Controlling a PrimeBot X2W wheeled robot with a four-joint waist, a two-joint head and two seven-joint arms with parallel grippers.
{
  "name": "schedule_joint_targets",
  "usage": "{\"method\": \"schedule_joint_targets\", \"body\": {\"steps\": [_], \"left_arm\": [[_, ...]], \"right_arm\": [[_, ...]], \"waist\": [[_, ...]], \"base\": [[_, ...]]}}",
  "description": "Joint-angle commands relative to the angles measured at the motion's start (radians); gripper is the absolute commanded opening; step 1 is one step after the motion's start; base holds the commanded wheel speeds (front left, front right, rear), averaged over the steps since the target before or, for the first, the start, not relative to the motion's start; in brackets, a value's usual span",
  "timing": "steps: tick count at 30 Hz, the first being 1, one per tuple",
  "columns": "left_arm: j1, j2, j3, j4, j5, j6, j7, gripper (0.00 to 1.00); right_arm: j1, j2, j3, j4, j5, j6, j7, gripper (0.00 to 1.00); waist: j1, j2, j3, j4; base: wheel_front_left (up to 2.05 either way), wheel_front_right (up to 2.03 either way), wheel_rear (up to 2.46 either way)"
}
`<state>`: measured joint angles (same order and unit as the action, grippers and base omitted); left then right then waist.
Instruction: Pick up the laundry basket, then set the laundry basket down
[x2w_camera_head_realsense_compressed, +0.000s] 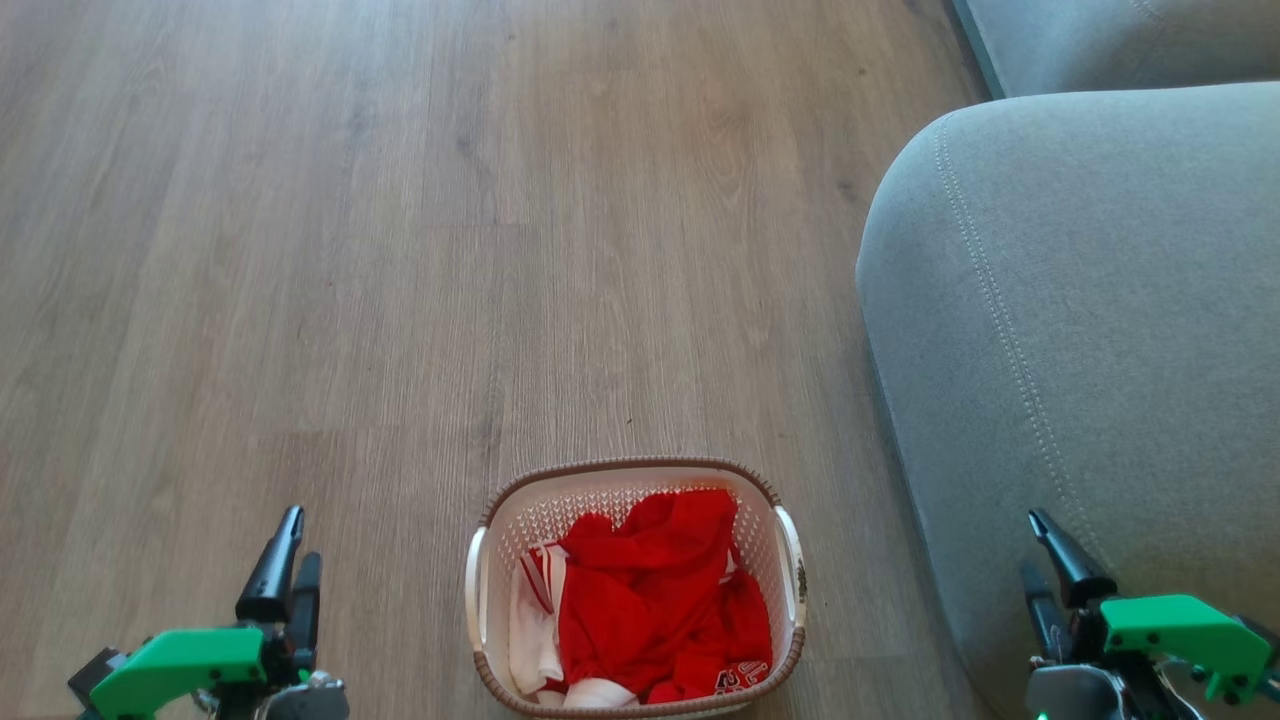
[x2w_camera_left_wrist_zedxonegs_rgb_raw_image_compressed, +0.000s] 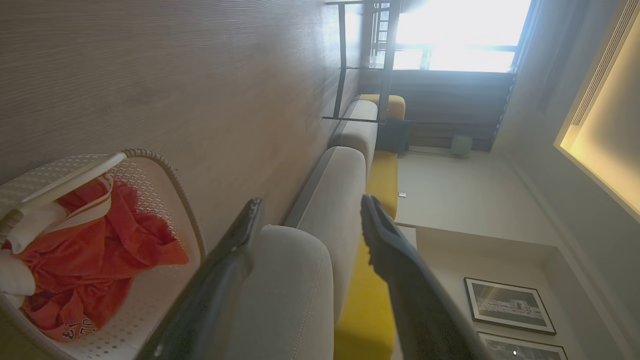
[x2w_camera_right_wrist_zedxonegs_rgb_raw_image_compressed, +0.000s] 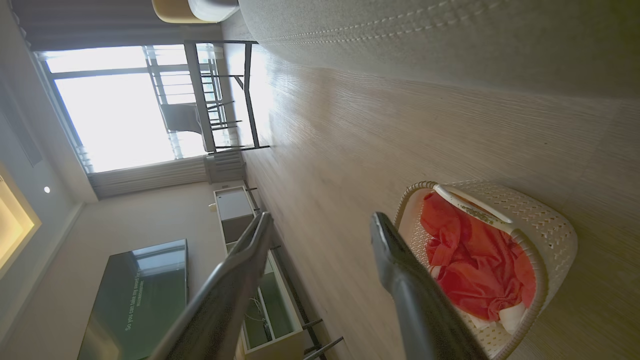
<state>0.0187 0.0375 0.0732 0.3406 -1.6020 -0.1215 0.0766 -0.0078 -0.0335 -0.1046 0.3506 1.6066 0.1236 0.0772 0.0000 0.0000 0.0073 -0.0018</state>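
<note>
left claw (x2w_camera_head_realsense_compressed: 300, 537) wide, empty | right claw (x2w_camera_head_realsense_compressed: 1031, 543) wide, empty | laundry basket (x2w_camera_head_realsense_compressed: 628, 466) sits on floor (x2w_camera_head_realsense_compressed: 400, 250) between them | left wrist view catches framed picture (x2w_camera_left_wrist_zedxonegs_rgb_raw_image_compressed: 509, 305) | right wrist view catches TV (x2w_camera_right_wrist_zedxonegs_rgb_raw_image_compressed: 135, 300)

The left gripper (x2w_camera_head_realsense_compressed: 300, 537) sits low at the near left, its 2 long dark fingers pointing toward the far side, jaws spread apart and holding nothing. The right gripper (x2w_camera_head_realsense_compressed: 1031, 545) mirrors it at the near right, equally spread and empty.

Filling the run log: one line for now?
laundry basket: on floor, unheld | left gripper: open, clear | right gripper: open, clear
</note>
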Motion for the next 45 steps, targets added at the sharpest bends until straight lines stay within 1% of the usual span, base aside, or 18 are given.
{"method": "schedule_joint_targets", "body": {"steps": [1, 8, 17, 22, 28, 29, 37, 41, 45], "left_arm": [[-0.048, 0.007, 0.005, -0.036, 0.017, -0.002, -0.009, 1.0], [-0.057, 0.007, 0.024, -0.038, 0.059, -0.002, -0.029, 1.0], [-0.076, 0.008, 0.046, -0.075, 0.173, -0.003, -0.056, 1.0], [-0.085, 0.008, 0.044, -0.114, 0.266, 0.007, -0.07, 1.0], [-0.093, 0.008, 0.02, -0.179, 0.38, 0.049, -0.088, 1.0], [-0.093, 0.008, 0.02, -0.179, 0.38, 0.049, -0.088, 1.0], [-0.111, 0.009, -0.017, -0.262, 0.543, 0.099, -0.111, 1.0], [-0.12, 0.017, -0.054, -0.292, 0.67, 0.115, -0.123, 1.0], [-0.127, 0.039, -0.116, -0.302, 0.761, 0.167, -0.135, 1.0]], "right_arm": [[-0.049, -0.005, 0.002, -0.039, -0.014, 0.001, -0.01, 1.0], [-0.062, -0.006, 0.0, -0.051, -0.077, 0.001, -0.031, 1.0], [-0.083, -0.007, -0.007, -0.077, -0.178, 0.002, -0.057, 1.0], [-0.096, -0.007, -0.005, -0.098, -0.252, 0.002, -0.072, 1.0], [-0.112, -0.008, -0.006, -0.141, -0.36, 0.002, -0.089, 1.0], [-0.112, -0.008, -0.006, -0.141, -0.36, 0.002, -0.089, 1.0], [-0.133, -0.009, 0.023, -0.196, -0.532, 0.003, -0.113, 1.0], [-0.142, -0.009, 0.034, -0.221, -0.606, 0.003, -0.124, 1.0], [-0.152, -0.009, 0.054, -0.244, -0.69, 0.003, -0.136, 1.0]], "waist": [[0.0, 0.0, 0.001, 0.0], [0.0, 0.0, 0.002, 0.003], [0.0, 0.0, 0.005, 0.015], [0.0, 0.0, 0.008, 0.024], [0.0, 0.0, 0.011, 0.033], [0.0, 0.0, 0.011, 0.033], [0.0, 0.0, 0.018, 0.043], [0.0, 0.0, 0.019, 0.049], [0.0, 0.0, 0.018, 0.054]], "base": [[0.0, 0.0, 0.0], [0.0, 0.0, 0.0], [0.0, 0.0, 0.0], [0.0, 0.0, 0.0], [0.0, 0.0, 0.0], [0.0, 0.0, 0.0], [0.0, 0.0, 0.0], [0.0, 0.0, 0.0], [0.0, 0.0, 0.0]]}}
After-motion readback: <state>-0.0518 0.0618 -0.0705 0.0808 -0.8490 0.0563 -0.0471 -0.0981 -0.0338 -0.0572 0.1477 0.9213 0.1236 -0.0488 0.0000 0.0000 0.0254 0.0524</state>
